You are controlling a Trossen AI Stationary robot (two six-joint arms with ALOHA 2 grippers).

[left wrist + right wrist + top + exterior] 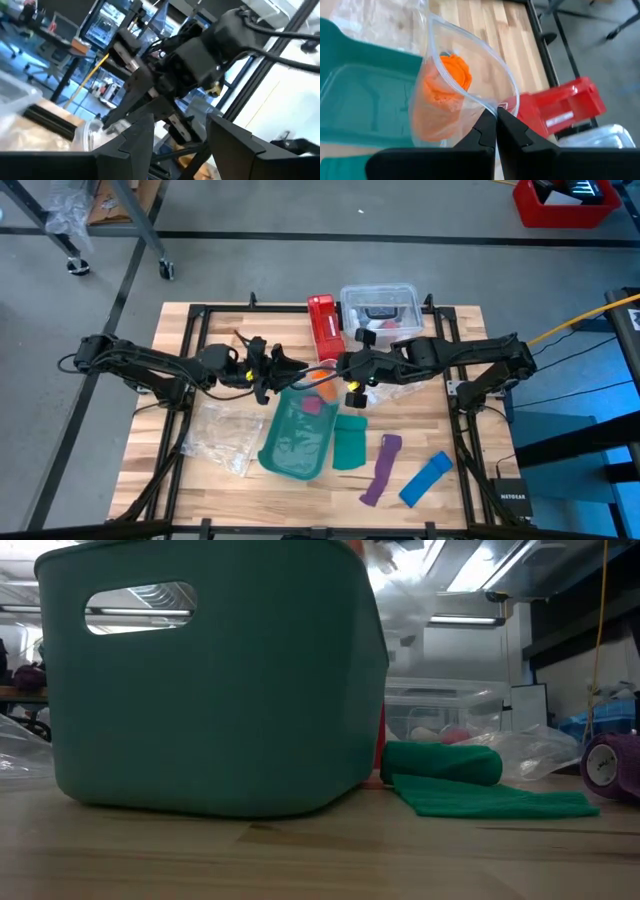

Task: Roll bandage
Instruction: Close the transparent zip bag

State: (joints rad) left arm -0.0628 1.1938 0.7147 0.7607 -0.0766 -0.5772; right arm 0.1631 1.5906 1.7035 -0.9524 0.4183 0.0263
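Bandage: I see the bright orange bandage bunched inside a clear plastic bag, hanging above the teal bin and the wooden table.
Right gripper: my right gripper is pinched closed on the edge of the clear plastic bag, fingers pressed together around the film; in the high view it sits at the centre of the table, just over the far rim of the teal bin.
Left gripper: my left gripper stands with its fingers apart and nothing between them, facing the right arm's wrist close by; from above it is just left of the bag.
Bin: from table height the teal bin fills most of the picture, its handle slot showing light through.
Red box: a red box lies on the far side of the table beside a clear lidded container.
Other fabric: a green roll with its loose tail lies beside the bin; a purple strip and a blue strip lie nearer the front right.
Plastic: a crumpled clear sheet rests left of the bin.
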